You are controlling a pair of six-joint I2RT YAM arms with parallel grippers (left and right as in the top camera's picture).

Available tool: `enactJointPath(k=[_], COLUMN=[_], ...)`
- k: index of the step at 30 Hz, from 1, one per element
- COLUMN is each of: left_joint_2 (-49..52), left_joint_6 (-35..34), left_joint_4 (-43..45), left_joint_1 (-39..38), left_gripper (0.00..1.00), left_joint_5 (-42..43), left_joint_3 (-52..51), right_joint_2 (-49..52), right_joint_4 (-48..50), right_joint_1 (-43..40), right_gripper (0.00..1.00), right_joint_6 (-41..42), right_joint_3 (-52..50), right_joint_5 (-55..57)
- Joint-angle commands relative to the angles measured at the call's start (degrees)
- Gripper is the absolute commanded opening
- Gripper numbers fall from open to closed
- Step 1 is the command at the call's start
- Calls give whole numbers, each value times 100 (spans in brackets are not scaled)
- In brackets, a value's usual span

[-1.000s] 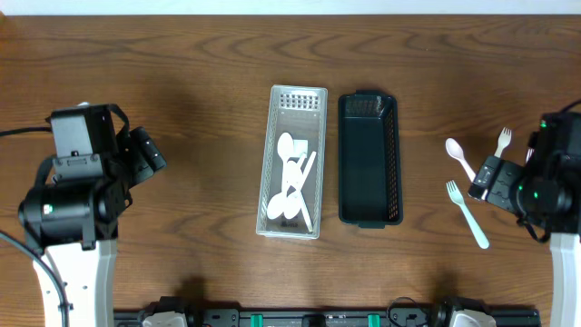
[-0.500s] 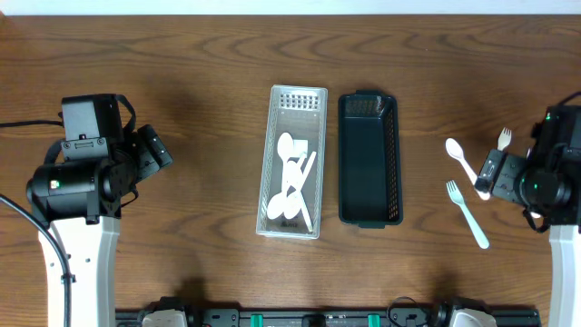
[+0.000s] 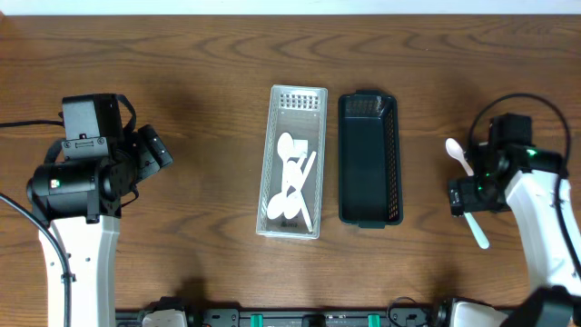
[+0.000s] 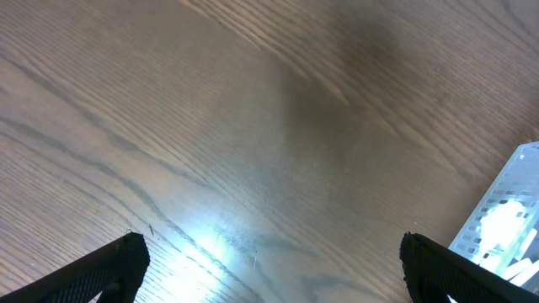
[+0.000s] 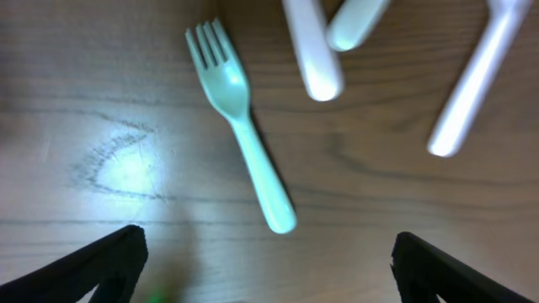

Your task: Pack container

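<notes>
A white perforated basket (image 3: 275,136) holds several white utensils (image 3: 292,177). An empty dark basket (image 3: 368,159) stands right of it. A mint fork (image 3: 477,233) and a white spoon (image 3: 457,151) lie on the table at the right. My right gripper (image 3: 461,196) is open above the fork's tine end. In the right wrist view the mint fork (image 5: 240,126) lies ahead of my open jaws (image 5: 269,278), with white utensil handles (image 5: 312,50) beyond it. My left gripper (image 3: 150,154) is open and empty over bare wood, jaws wide in its wrist view (image 4: 274,278).
The two baskets stand side by side at the table's middle. The white basket's corner shows at the right edge of the left wrist view (image 4: 514,219). Another white handle (image 5: 472,84) lies at the upper right of the right wrist view.
My right arm has swung in and turned, and its gripper now sits over the mint fork, hiding the white fork behind it. My left arm shifted slightly, then stayed still.
</notes>
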Motion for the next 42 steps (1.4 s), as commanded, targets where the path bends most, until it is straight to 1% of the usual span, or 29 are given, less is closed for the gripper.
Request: enactJointPath(k=[1,11,14,19,22,28,34,39,42], left_joint_2=[28,28,28,28,28,28,28,28,28], left_joint_6=[-81,-76,-76,-74,-74,-74,-72,-72,-72], left_joint_4=[-46,-46,-48,-48,-48,-120,-153,-153,-153], left_joint_1=[31,31,31,31,31,31,31,31,31], left_gripper=[98,98,98,98,98,98,98,98,98], left_joint_5=[0,-2,-2,-4,-2,-7,-50,-50,-50], left_joint_3=[-4,-4,-4,-4,-4,-4,-4,-4,-4], right_joint_2=[236,584,734,1034,1309,1668,1672,1672,1674], right_joint_4=[245,1335,1698,2127,2203,2245,2194,2074,2009], right_joint_1=[-52,-52,-52,-59,-59,-57,-57,-81,-181], right_gripper=[88,81,80,79,79,72,73,68,69], right_joint_6=[-205,-192,-195,-195,-192,-188,-144,-125,140], right_joint_3=[-258,-1003,-1161,-1307,-1311,-1311,-1309,-1309,-1311], right_joint_5=[-46,-177,-197,-538,-645,-649,-645,-470,-470])
